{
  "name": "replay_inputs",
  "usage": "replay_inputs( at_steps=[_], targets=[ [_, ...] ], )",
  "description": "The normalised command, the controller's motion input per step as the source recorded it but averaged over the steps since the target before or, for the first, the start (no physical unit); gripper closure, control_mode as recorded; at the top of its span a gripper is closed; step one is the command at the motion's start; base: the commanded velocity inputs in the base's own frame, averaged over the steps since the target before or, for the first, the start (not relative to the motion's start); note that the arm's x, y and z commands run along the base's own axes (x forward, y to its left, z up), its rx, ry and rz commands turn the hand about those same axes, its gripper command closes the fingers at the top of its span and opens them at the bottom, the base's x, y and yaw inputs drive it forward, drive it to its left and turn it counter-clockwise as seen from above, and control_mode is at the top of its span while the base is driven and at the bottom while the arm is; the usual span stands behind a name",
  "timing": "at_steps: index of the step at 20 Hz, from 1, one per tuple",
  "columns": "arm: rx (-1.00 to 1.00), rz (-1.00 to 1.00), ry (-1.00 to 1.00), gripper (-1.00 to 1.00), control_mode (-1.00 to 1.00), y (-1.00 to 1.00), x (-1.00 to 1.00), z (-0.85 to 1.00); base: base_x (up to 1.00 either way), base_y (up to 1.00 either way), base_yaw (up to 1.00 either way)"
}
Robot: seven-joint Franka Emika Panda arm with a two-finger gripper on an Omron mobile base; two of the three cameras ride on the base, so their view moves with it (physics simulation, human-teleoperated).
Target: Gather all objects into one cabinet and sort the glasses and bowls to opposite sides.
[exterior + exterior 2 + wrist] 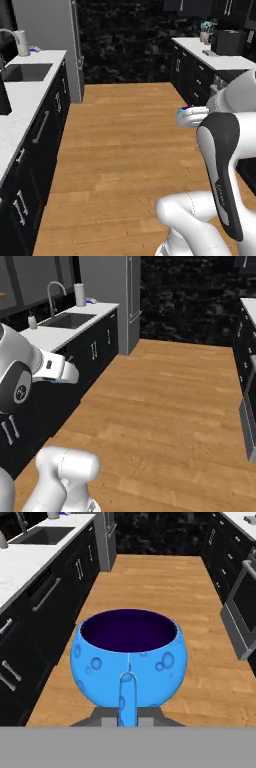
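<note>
- Bright blue, bubble-speckled, dark inside: the bowl (129, 657) sits dead centre of the hand view, right in front of my gripper (128, 712).
- My jaws are pressed together on its handle; the handle (128, 699) rises up the outer wall at lower centre, blue. Both fingers are outside the bowl, one on each side of the handle.
- The bowl hangs upright, mouth up, over bare wood floor (165, 582), touching nothing else.
- In the left base view a sliver of blue shows at right centre beside my wrist (192, 116).
- Sink counter (35, 552) runs down the left of the hand view, dark drawers (235, 587) down the right; the aisle runs straight ahead.
- No wall cabinet with a long white handle in front of me, so I reckon this is a carry leg: the bowl goes wherever the hand goes, and the base must find the cabinet.
</note>
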Motion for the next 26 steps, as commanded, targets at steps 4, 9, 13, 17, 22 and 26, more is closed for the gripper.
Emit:
replay_inputs(
  at_steps=[4, 9, 13, 17, 22, 26],
  targets=[
    [0.00, 0.00, 0.00, 1.00, 1.00, 0.00, 0.00, 0.00, 0.56, 0.17, -0.43],
    [0.00, 0.00, 0.00, 1.00, 1.00, 0.00, 0.00, 0.00, 0.97, 0.12, -0.06],
    [0.00, 0.00, 0.00, 1.00, 1.00, 0.00, 0.00, 0.00, 1.00, 0.03, 0.00],
    [0.00, 0.00, 0.00, 1.00, 1.00, 0.00, 0.00, 0.00, 1.00, 0.08, 0.00],
    [0.00, 0.00, 0.00, 1.00, 1.00, 0.00, 0.00, 0.00, 1.00, 0.23, 0.00],
    [0.00, 0.00, 0.00, 1.00, 1.00, 0.00, 0.00, 0.00, 1.00, 0.28, 0.00]
  ],
)
